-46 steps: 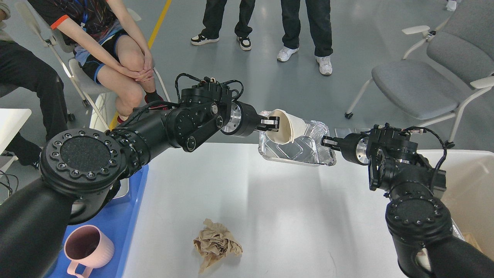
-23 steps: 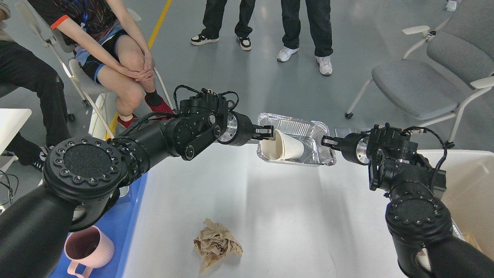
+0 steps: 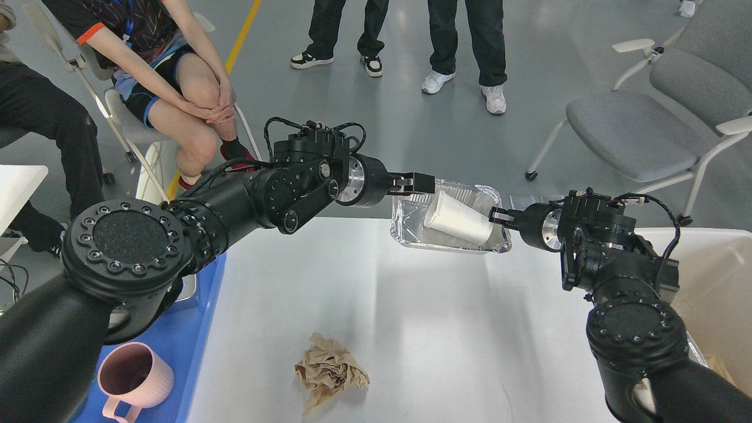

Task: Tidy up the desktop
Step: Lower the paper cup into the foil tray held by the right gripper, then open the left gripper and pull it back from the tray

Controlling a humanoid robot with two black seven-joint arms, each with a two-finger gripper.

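Nearest, beside the left arm: a pink ribbed mug with handle [image 3: 134, 380] standing on a blue plastic tray [image 3: 202, 305]. Next, well short of either gripper: a crumpled brown paper wad [image 3: 329, 370] lying on the white rounded-corner desktop [image 3: 411, 329], the surface that spans the middle of the view. At right, beside the right arm: an off-white bin with raised rim [image 3: 719, 276]. Far edge: a crinkled aluminium foil tray [image 3: 411, 218], pinched at its right rim by the jaws of the right gripper [image 3: 499, 216]. Inside it, a white paper cup [image 3: 459, 218] lying on its side. Change noted: the cup was held by the left gripper [image 3: 422, 184] half a second ago; it now rests loose in the foil tray, and the left jaws, just above the tray's left rim, hold nothing, though their spread cannot be told. Judgement: cup and tray are consolidated for disposal together; the paper wad is yet to be cleared.
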